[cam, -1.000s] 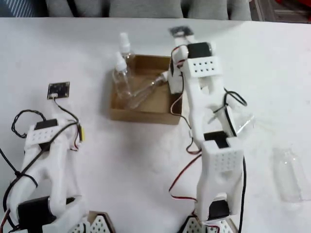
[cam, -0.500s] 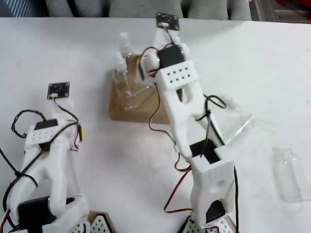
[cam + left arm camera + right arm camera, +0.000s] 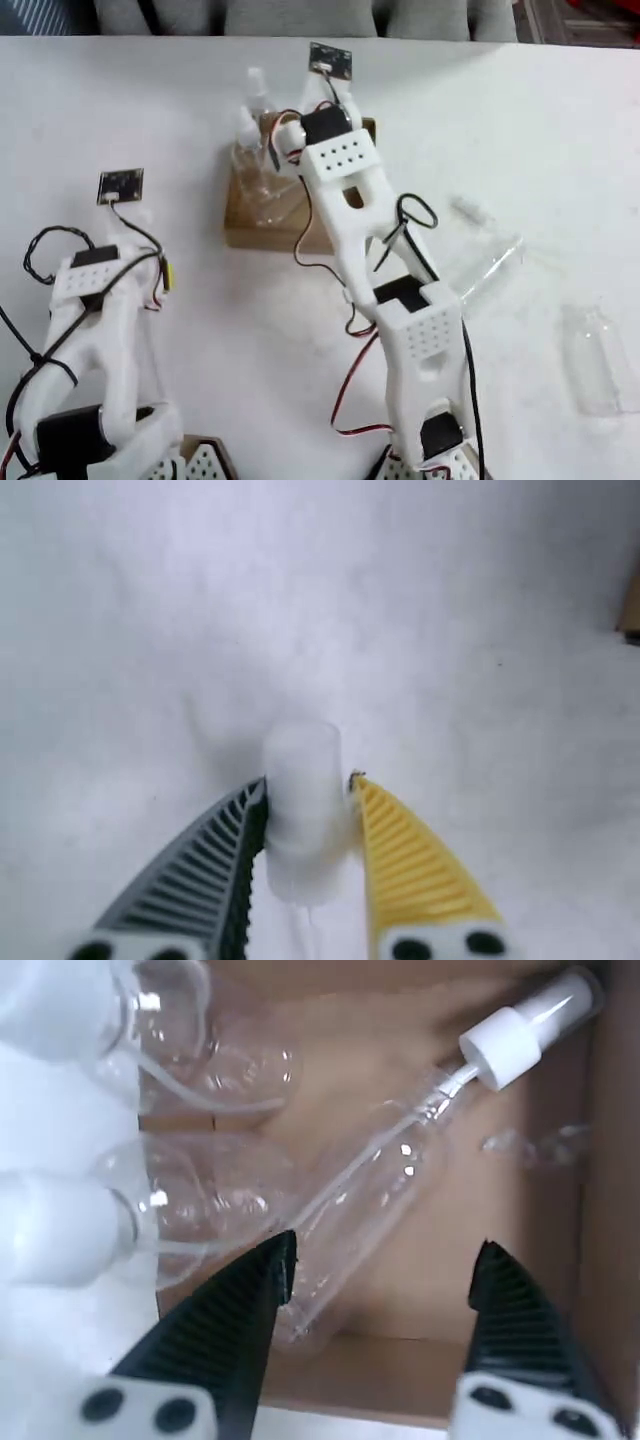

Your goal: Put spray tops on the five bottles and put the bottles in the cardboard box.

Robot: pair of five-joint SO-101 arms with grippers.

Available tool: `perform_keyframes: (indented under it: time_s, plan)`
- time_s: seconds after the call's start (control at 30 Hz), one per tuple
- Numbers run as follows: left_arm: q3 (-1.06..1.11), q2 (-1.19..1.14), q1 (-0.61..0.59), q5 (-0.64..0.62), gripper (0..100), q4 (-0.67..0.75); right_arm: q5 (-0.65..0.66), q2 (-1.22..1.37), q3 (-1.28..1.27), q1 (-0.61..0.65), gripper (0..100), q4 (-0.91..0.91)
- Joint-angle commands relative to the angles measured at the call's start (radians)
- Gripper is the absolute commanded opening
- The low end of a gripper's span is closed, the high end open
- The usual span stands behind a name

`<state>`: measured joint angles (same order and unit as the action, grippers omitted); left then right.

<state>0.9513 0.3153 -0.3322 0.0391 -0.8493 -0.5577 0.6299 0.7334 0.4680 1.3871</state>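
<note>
The right gripper [image 3: 388, 1248] gapes empty over the box [image 3: 610, 1160], a capped bottle [image 3: 400, 1170] lying just below. The left gripper [image 3: 305, 785] pinches a spray top [image 3: 300, 765].

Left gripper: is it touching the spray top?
Touching. In the left wrist view the left gripper has both fingers pressed against the spray top.

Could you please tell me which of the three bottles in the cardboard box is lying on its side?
The bottle directly under the right gripper lies diagonally; the other two bottles stand upright.
</note>
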Motion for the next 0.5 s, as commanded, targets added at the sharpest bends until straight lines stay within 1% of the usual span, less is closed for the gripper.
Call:
perform_keyframes:
  time_s: [0.0,0.2,0.47]
  plan:
    - [-0.006,0.045,0.01,0.012,2,0.021,-0.06,-0.008,0.018,-0.008,24.5,-0.025]
    - [-0.006,0.045,0.01,0.012,2,0.021,-0.118,-0.002,0.006,-0.016,24.4,-0.022]
    - [-0.005,0.045,0.01,0.012,2,0.021,-0.117,0.088,0.003,-0.025,24.1,-0.05]
